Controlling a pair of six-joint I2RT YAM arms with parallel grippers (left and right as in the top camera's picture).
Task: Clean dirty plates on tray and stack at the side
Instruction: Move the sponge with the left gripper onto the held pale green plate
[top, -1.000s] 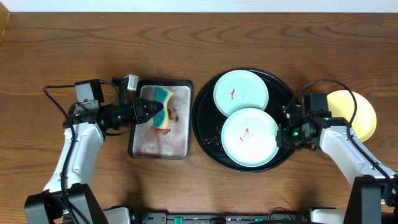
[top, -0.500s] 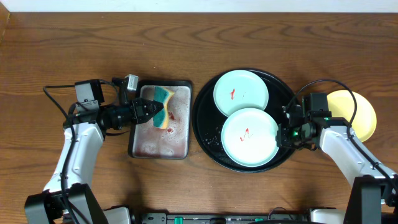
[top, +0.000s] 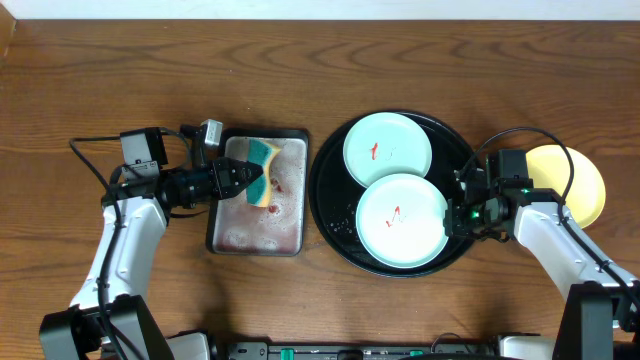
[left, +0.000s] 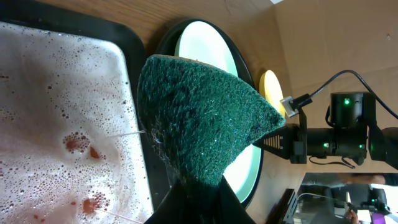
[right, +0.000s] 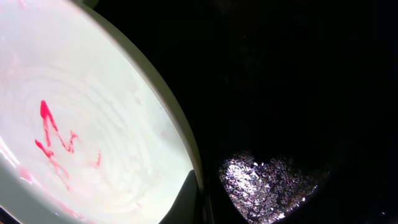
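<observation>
Two mint-green plates lie on the round black tray (top: 335, 215). The far plate (top: 388, 148) and the near plate (top: 402, 220) each carry a red smear. My right gripper (top: 450, 217) is shut on the near plate's right rim; in the right wrist view a dark finger (right: 186, 199) lies over the rim of that plate (right: 81, 124). A yellow plate (top: 575, 185) sits on the table right of the tray, partly behind the right arm. My left gripper (top: 248, 183) is shut on a teal and yellow sponge (top: 263, 172), whose green face (left: 199, 118) fills the left wrist view.
Under the sponge, left of the black tray, a rectangular grey metal tray (top: 240, 230) holds foamy water tinged red (left: 62, 124). Cables run from both arms over the wooden table. The table's front edge lies close below the trays.
</observation>
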